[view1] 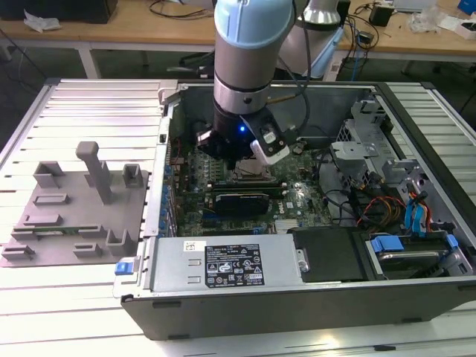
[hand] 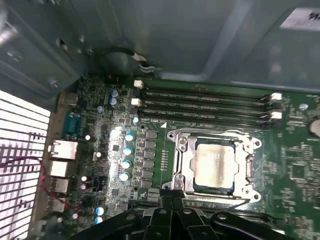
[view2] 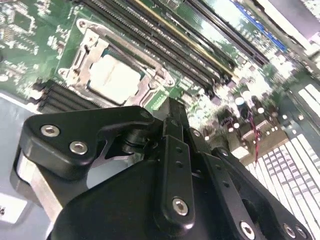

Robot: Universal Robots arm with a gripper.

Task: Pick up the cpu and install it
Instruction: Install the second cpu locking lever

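The cpu (hand: 215,162), a small pale silver square, lies flat inside the metal-framed socket (hand: 182,165) on the green motherboard; in the second wrist view the cpu (view2: 114,77) rests in the same frame. My gripper (hand: 172,192) hovers just beside the socket's edge with its black fingers (view2: 172,125) together and nothing between them. In the exterior view the arm's wrist (view1: 242,111) hangs over the socket (view1: 249,175) within the open computer case.
Memory slots (hand: 200,102) run beside the socket. A long black card (view1: 242,201) and the power supply (view1: 223,264) lie nearer the case front. Drive bays and cables (view1: 405,216) crowd the exterior view's right. A grey fixture plate (view1: 74,216) sits outside the case.
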